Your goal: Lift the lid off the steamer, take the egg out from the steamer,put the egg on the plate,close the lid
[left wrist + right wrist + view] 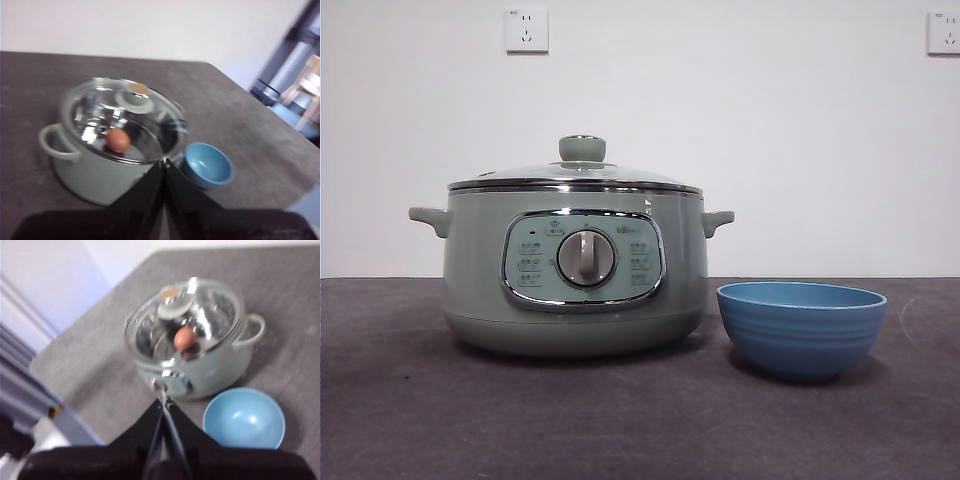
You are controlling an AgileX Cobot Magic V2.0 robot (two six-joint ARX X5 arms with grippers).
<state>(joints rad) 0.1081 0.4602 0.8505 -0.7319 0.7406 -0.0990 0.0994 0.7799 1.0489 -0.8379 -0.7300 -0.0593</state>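
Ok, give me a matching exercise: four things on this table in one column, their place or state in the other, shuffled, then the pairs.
Things:
1. lid
2. egg
3. plate
4. left claw

Place or state:
A. shut, hovering apart from everything
B. empty, standing beside the steamer
C. inside the steamer, seen through glass
D. closed on the steamer's rim

Pairs: 1-D, 2-C, 3-B, 4-A

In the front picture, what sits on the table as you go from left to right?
Large pale sage-green electric steamer, its clear glass lid with a green knob on top → small round blue bowl.
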